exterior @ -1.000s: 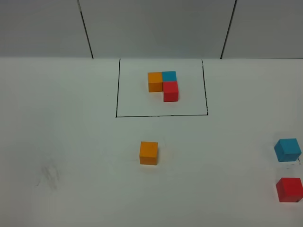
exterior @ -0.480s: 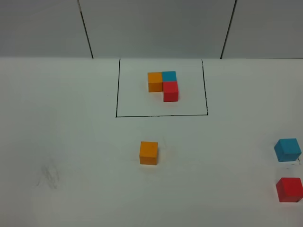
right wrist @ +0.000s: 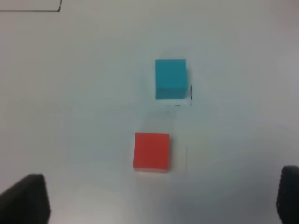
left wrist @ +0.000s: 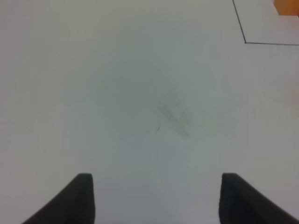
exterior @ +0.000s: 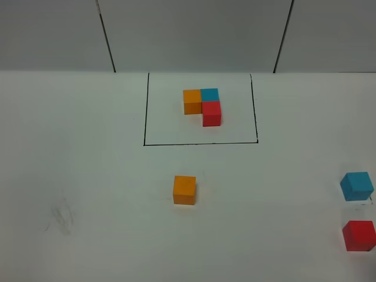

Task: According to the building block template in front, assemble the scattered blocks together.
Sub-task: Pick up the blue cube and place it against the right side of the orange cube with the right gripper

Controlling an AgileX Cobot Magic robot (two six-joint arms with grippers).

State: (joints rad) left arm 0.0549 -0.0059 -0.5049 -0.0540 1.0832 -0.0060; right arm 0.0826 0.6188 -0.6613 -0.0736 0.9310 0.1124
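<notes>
The building block template [exterior: 203,106], an L of orange, blue and red cubes inside a drawn black frame [exterior: 200,143], is set at the middle of the far edge of the table [exterior: 88,176]. The scattered blocks are well apart. The orange cube [exterior: 184,190] is placed near the middle of the table, in front of the frame. The blue cube [exterior: 356,185] and the red cube [exterior: 359,235] are placed by the right edge, the red one nearer the near right corner.

Nothing is held. The left tool [left wrist: 156,184] is partly open over bare table marked by a faint grey scuff [left wrist: 174,115]. The right tool [right wrist: 159,191] is spread wide, with the red cube just ahead of it and the blue cube beyond. No assembly is judged to have been begun.

Several faults can be foreseen. Because the red and blue cubes are near each other, one could be knocked by a wide-spread finger when the other is approached. A cube could be pushed or turned if the tool is lowered off centre. The orange cube could be shoved when a second cube is set against it. The L could be built mirrored if the colour order is misread, or a framed cube could be taken by mistake.
</notes>
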